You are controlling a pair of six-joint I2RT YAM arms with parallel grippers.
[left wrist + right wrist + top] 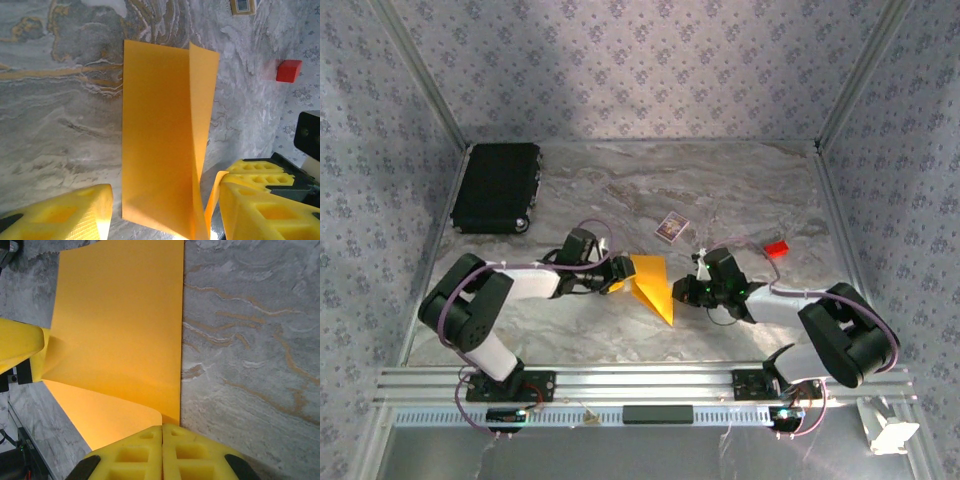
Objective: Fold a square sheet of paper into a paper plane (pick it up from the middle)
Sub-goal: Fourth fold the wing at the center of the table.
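— Found the left tool (620, 276) fairly wide, jaws straddling the square sheet of paper (653, 285), not pinching it.
— Sheet's place?
— Spotted it mid-desk (720, 190), half folded (one flap lifted and bowed).
— Rightward?
— Saw the right tool (162, 430) pinched narrow, apparently on the sheet's right edge.
— Best approach?
— Judged it wise to match edges first, then press along the fold with the left, right pinch firm.
— Unclear?
— Couldn't make out the crease under the flap, nor how deep that pinch went.
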